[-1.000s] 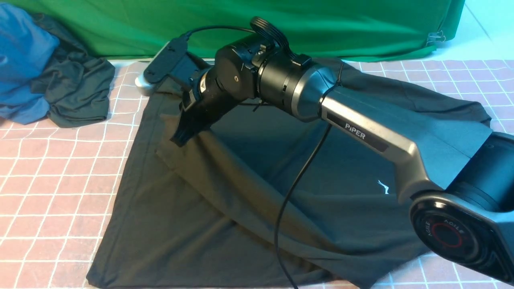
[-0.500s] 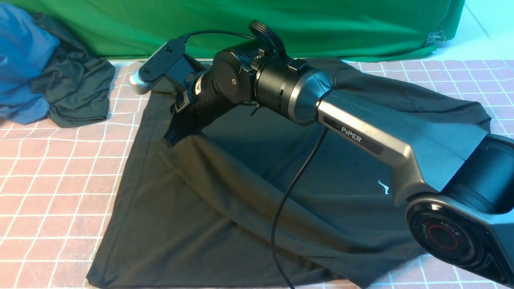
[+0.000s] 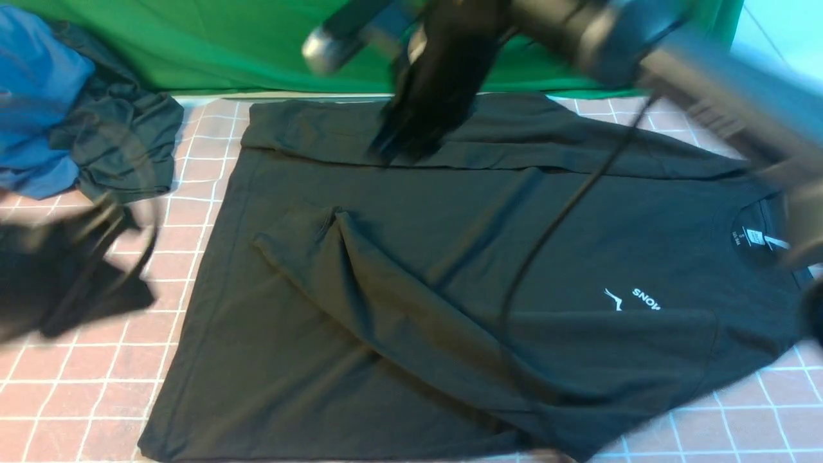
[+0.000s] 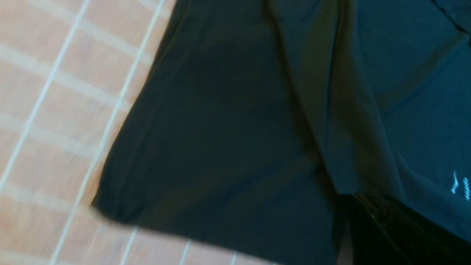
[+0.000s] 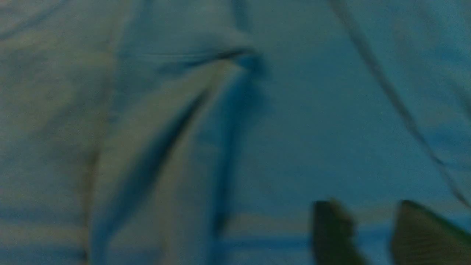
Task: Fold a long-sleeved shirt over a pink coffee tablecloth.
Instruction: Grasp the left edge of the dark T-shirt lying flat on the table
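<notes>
The black long-sleeved shirt [image 3: 450,270] lies spread on the pink coffee tablecloth [image 3: 77,386], collar to the right and white "SNOW" lettering [image 3: 645,299] showing. One sleeve [image 3: 334,257] lies diagonally across the body. The other sleeve [image 3: 308,132] is folded along the far edge. My right gripper [image 3: 402,145], blurred, hangs above that far sleeve; in the right wrist view it [image 5: 369,206] is open with only cloth behind the gap. My left gripper [image 3: 132,292] is a dark blur left of the shirt's hem. The left wrist view shows it [image 4: 353,221] shut in front of the diagonal sleeve.
A blue garment [image 3: 32,96] and a dark grey-green garment [image 3: 122,141] are heaped at the far left. A green cloth [image 3: 257,38] hangs along the back. The right arm's black cable [image 3: 559,225] dangles over the shirt.
My right arm has swung up and back from the diagonal sleeve, now released and lying on the shirt. The left arm has come into view at the left edge.
</notes>
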You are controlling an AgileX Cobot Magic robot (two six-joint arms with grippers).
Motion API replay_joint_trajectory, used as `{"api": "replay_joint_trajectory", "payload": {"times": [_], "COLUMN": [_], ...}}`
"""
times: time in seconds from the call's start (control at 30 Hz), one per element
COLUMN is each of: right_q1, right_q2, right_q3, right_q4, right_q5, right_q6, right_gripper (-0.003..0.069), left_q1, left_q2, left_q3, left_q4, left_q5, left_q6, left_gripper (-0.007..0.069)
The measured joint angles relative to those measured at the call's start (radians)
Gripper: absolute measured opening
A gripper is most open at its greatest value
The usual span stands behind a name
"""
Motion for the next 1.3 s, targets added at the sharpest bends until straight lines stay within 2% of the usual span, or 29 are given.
{"api": "replay_joint_trajectory", "payload": {"times": [0.03, 0.07, 0.13, 0.27, 0.4, 0.5, 0.57, 0.6, 0.63, 0.67, 0.77, 0.87, 1.17, 1.3], "right_q1": [-0.004, -0.034, -0.066, -0.114, -0.131, -0.132, -0.132, -0.132, -0.132, -0.132, -0.132, -0.132, -0.132, -0.132], "right_q2": [-0.006, -0.046, -0.090, -0.177, -0.263, -0.309, -0.363, -0.367, -0.395, -0.410, -0.435, -0.443, -0.444, -0.444], "right_q3": [0.003, 0.032, 0.079, 0.204, 0.343, 0.411, 0.480, 0.485, 0.515, 0.529, 0.547, 0.548, 0.549, 0.549], "right_q4": [0.002, 0.015, 0.034, 0.055, 0.066, 0.066, 0.079, 0.079, 0.079, 0.079, 0.079, 0.079, 0.079, 0.079], "right_q5": [0.002, 0.008, 0.009, 0.014, 0.015, 0.018, 0.007, 0.005, -0.018, -0.031, -0.056, -0.078, -0.124, -0.137], "right_q6": [0.000, 0.003, 0.002, -0.020, -0.029, -0.045, -0.047, -0.047, -0.049, -0.050, -0.058, -0.068, -0.071, -0.071], "right_gripper": [0.0135, 0.0069, 0.0041, 0.0038, 0.0038, 0.0038, 0.0038, 0.0038, 0.0038, 0.0038, 0.0038, 0.0038, 0.0038, 0.0038], "left_q1": [0.000, 0.000, 0.000, 0.000, 0.000, -0.006, -0.031, -0.031, -0.056, -0.063, -0.087, -0.094, -0.094, -0.094], "left_q2": [0.014, 0.120, 0.227, 0.420, 0.587, 0.666, 0.752, 0.757, 0.801, 0.818, 0.865, 0.895, 0.936, 0.949], "left_q3": [-0.007, -0.067, -0.126, -0.260, -0.383, -0.447, -0.501, -0.504, -0.524, -0.528, -0.530, -0.530, -0.530, -0.530], "left_q4": [0.000, 0.000, -0.002, -0.002, -0.001, 0.005, 0.058, 0.064, 0.115, 0.137, 0.194, 0.212, 0.194, 0.162], "left_q5": [-0.002, -0.011, -0.013, -0.024, -0.046, -0.052, -0.079, -0.079, -0.111, -0.120, -0.175, -0.208, -0.233, -0.231], "left_q6": [0.000, 0.026, 0.065, 0.180, 0.226, 0.242, 0.265, 0.265, 0.267, 0.267, 0.268, 0.269, 0.299, 0.321], "left_gripper": [0.0015, 0.0015, 0.0015, 0.0021, 0.0094, 0.0175, 0.0286, 0.0294, 0.0372, 0.0406, 0.0505, 0.0559, 0.0566, 0.0517]}}
